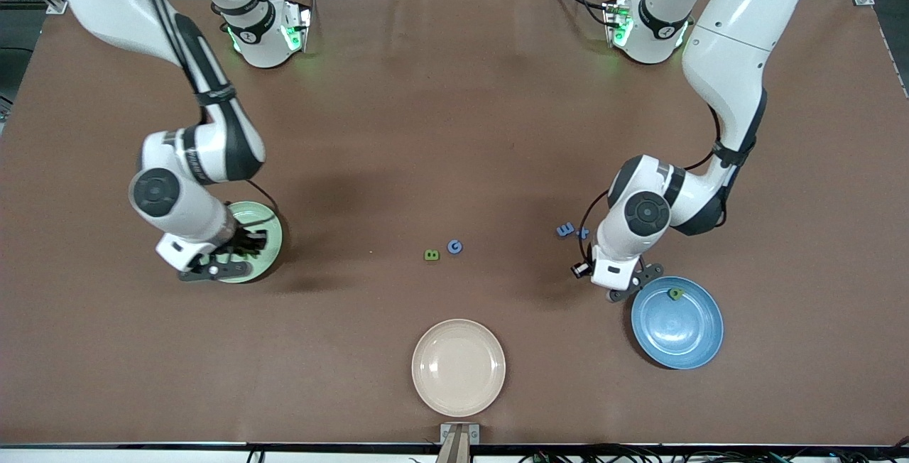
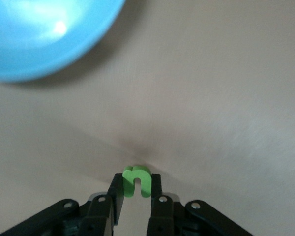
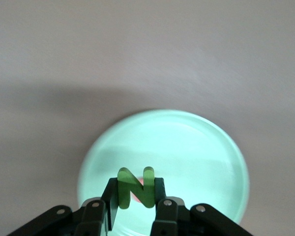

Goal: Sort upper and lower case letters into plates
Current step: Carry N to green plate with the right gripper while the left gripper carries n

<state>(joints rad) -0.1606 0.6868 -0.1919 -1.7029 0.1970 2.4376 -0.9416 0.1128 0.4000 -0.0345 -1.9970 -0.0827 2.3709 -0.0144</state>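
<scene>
We see the left pincer (image 2: 136,189) closed on a small green foam lower-case letter shaped like a u or n (image 2: 136,181), held between its black fingertips (image 2: 117,194) above the brown bench (image 1: 454,129). In the front view, at the lower right of the frame, this pincer hangs by the rim of the round medium blue plate (image 1: 678,328), and a small green letter (image 1: 675,293) already lies in that plate near its upper edge. The left wrist view shows the blue plate at the upper left of the frame, apart from the held letter.

The right pincer (image 3: 136,196) is closed on a flat green foam capital N (image 3: 135,188), held upright over the round pale mint green plate (image 3: 196,147). A trace of pink-red shows just under the N; we cannot tell what it is. In the front view, at the middle left of the frame, that mint plate (image 1: 273,236) is partly covered by the right arm's wrist.

Near the centre of the front view, a green letter B (image 1: 431,255) and a blue letter G (image 1: 454,246) lie side by side on the bench. Two small blue letters (image 1: 566,230) lie at the right of centre, beside the left arm's wrist. A round cream-beige plate (image 1: 459,367) sits at the lower centre of the frame.
</scene>
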